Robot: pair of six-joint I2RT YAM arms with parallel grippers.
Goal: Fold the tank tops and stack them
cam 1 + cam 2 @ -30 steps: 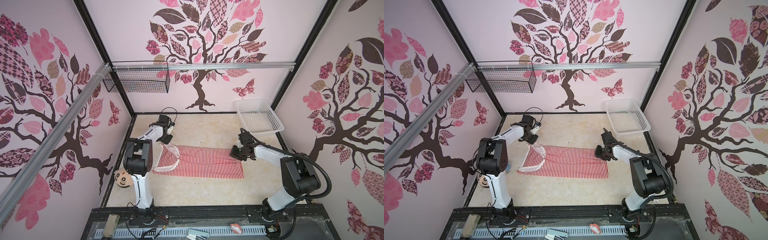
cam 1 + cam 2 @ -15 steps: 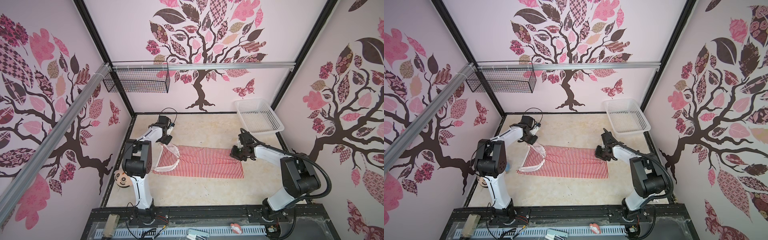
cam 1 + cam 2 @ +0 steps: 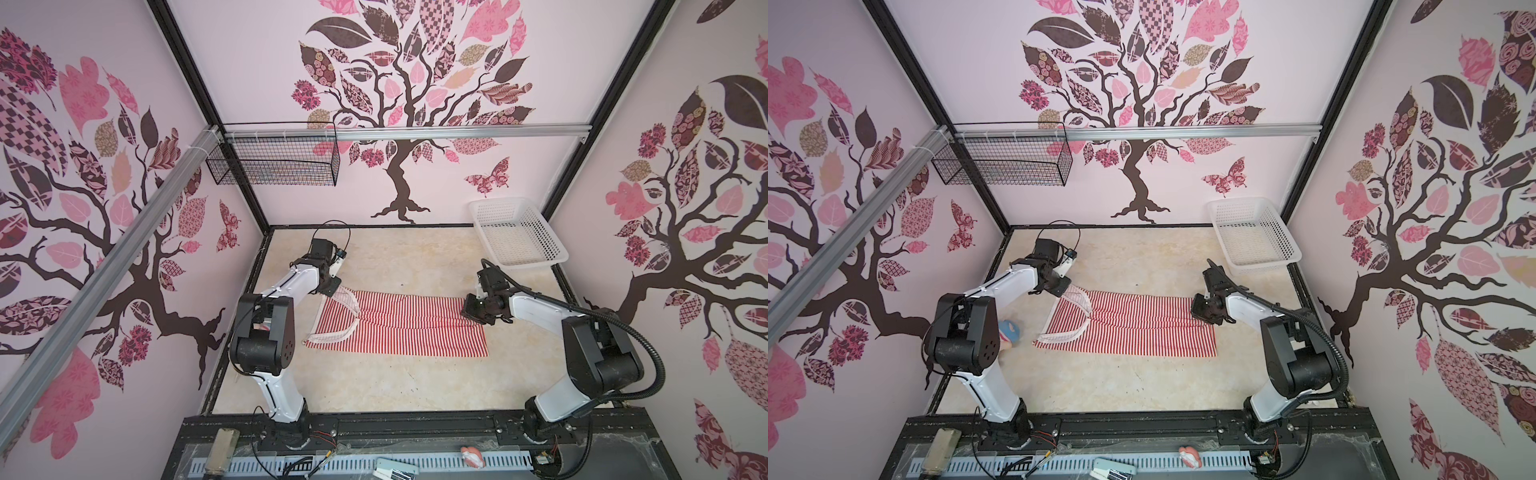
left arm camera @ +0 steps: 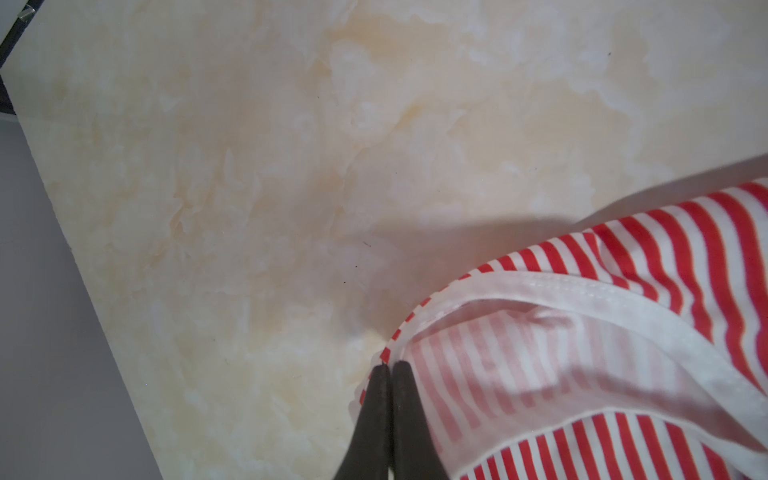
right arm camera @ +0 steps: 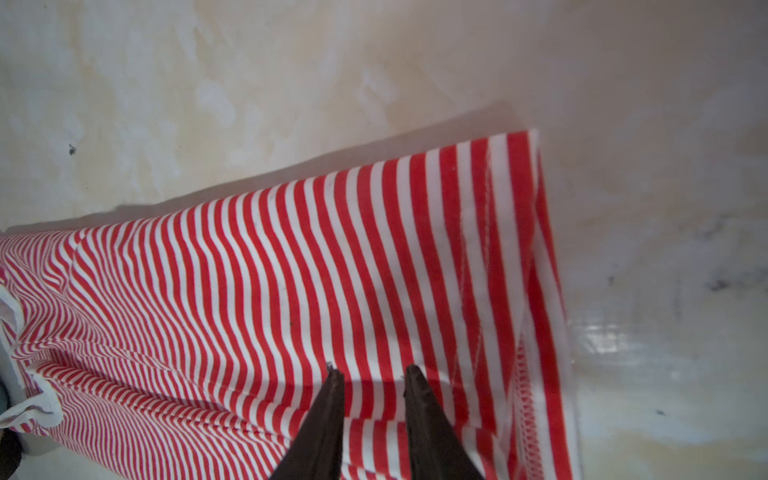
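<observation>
One red-and-white striped tank top [image 3: 407, 328] [image 3: 1133, 328] lies stretched out across the middle of the marble table in both top views, white-trimmed neck and armholes to the left, hem to the right. My left gripper [image 3: 334, 291] [image 3: 1065, 291] is at its far left shoulder. In the left wrist view that gripper [image 4: 388, 365] is shut, with the striped edge of the strap pinched at the tips. My right gripper [image 3: 471, 311] [image 3: 1198, 309] sits at the far hem corner. In the right wrist view its fingers [image 5: 334, 386] stand slightly apart with a raised fold of cloth [image 5: 291, 270] between them.
A white plastic basket [image 3: 555, 249] stands at the back right corner. A black wire basket [image 3: 274, 162] hangs on the back wall at the left. A plush doll [image 3: 1009, 332] lies by the left arm's base. Small items [image 3: 471, 455] rest on the front ledge.
The left gripper has shut on the tank top's shoulder edge. The right arm and the garment have stayed put.
</observation>
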